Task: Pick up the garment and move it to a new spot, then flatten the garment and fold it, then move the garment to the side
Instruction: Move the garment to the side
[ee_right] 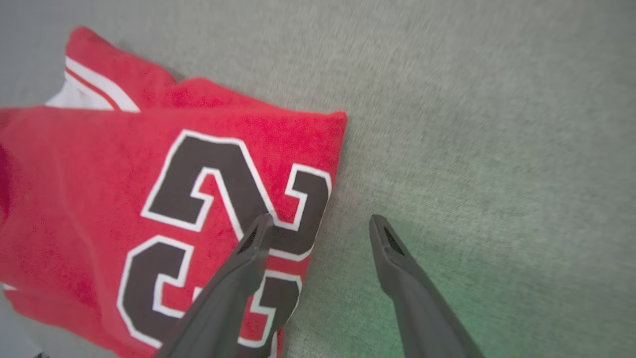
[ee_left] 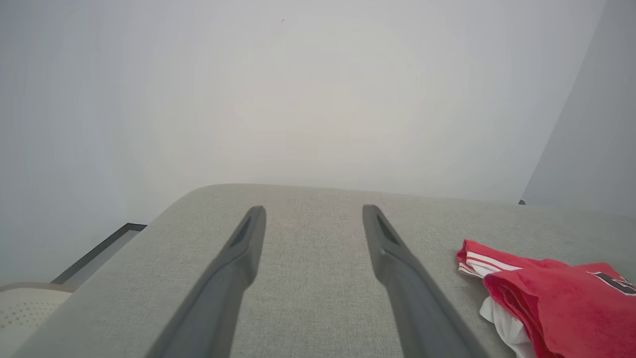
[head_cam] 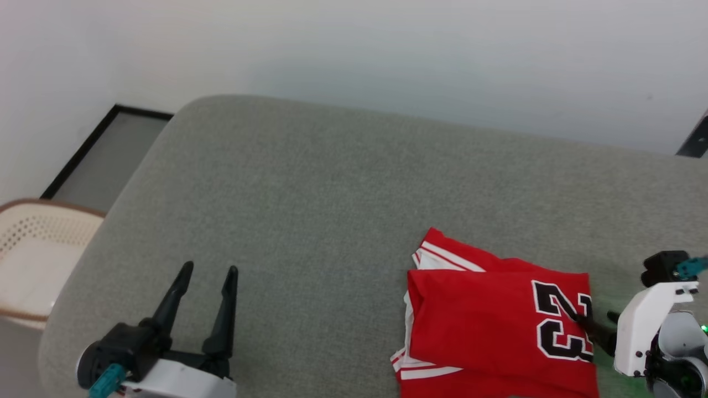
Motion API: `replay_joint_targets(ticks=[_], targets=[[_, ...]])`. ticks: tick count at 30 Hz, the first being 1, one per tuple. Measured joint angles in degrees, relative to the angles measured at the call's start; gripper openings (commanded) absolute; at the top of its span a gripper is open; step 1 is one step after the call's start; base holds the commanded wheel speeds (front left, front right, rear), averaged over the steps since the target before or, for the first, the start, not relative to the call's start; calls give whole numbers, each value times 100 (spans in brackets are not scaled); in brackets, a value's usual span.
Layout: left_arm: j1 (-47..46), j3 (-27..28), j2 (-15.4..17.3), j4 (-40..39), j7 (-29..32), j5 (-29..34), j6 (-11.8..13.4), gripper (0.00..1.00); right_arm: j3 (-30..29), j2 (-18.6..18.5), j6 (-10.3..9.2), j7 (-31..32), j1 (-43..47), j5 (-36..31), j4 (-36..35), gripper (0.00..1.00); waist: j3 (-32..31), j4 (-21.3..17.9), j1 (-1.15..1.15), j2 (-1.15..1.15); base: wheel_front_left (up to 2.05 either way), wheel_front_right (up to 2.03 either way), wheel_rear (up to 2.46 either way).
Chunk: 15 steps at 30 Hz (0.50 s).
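head view: folded red garment lies on the grey fabric-covered desk, near the front edge and to the right side. black number print faces up; white striped trim shows at its left side.

right gripper sits at the garment's right edge. right wrist view: jaws spread wide, nothing held. one finger is over the number print on the garment, the other over bare desk, so the cloth edge falls between them. contact with the cloth: cannot tell.

left gripper is wide open and empty, well apart from the garment, over bare desk at front left. left wrist view: garment lies off to the right of the fingers.

cream perforated basket stands beside the desk's left edge.
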Motion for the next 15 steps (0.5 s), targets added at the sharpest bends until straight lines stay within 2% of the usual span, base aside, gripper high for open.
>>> replay_joint_targets(ticks=[2, 6, 15], targets=[[-73, -57, -35, 29, 0, -13, 0, 100, 89, -2, 0, 572, -153, 189, 175, 100, 117, 60, 0, 0, 0, 0, 0], [-183, -135, -91, 89, 0, -51, 0, 100, 162, 21, -2, 1308, -506, 389, 271, 100, 304, 203, 0, 0, 0, 0, 0], [-310, -266, -163, 234, 0, -157, 0, 100, 69, 90, -33, 2470, -950, 360, 550, 100, 548, 460, 0, 0, 0, 0, 0]])
